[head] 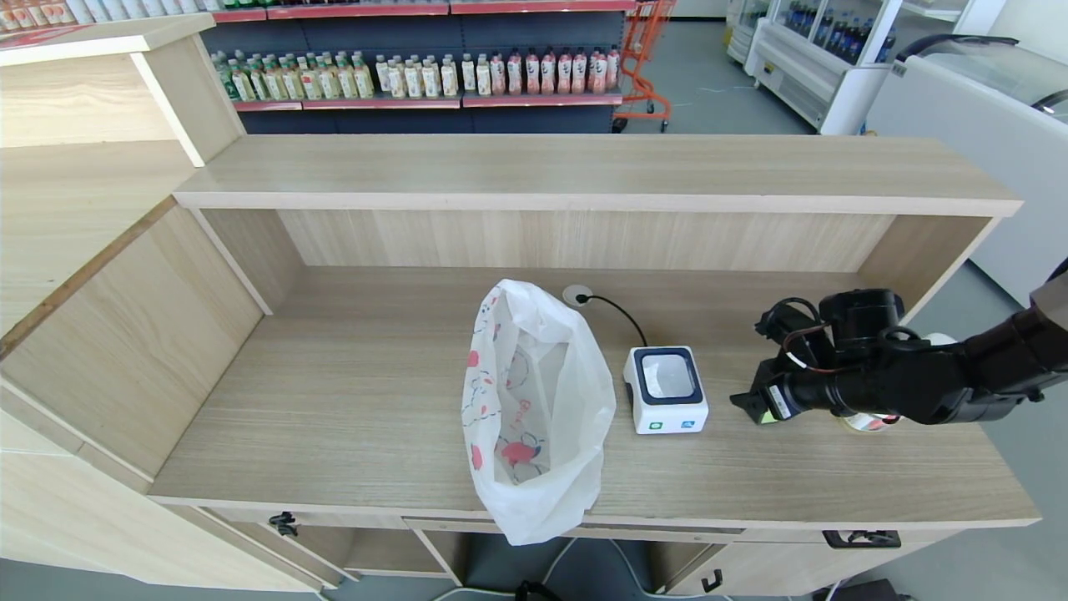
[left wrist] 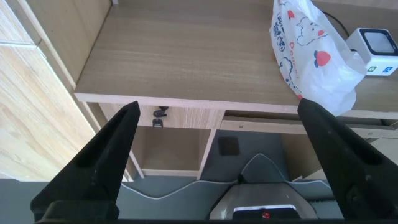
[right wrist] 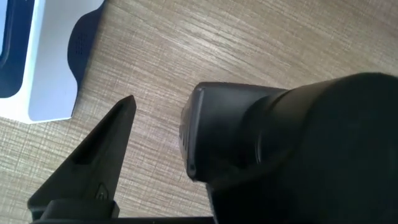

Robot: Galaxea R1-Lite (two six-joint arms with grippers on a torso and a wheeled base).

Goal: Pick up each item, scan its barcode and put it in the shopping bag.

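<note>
The white shopping bag with red prints stands open in the middle of the counter, also seen as the shopping bag. To its right sits the white barcode scanner, glass face up; one of its sides shows as the scanner. My right gripper hangs low over the counter just right of the scanner, pointing toward it. A bulky black shape sits close to that wrist camera. A pale round item lies on the counter, mostly hidden behind the right arm. My left gripper is open and empty, in front of the counter's front edge.
A black cable runs from the scanner to a round port behind the bag. A raised wooden shelf walls the back and wooden panels close the left side. Bare counter lies left of the bag.
</note>
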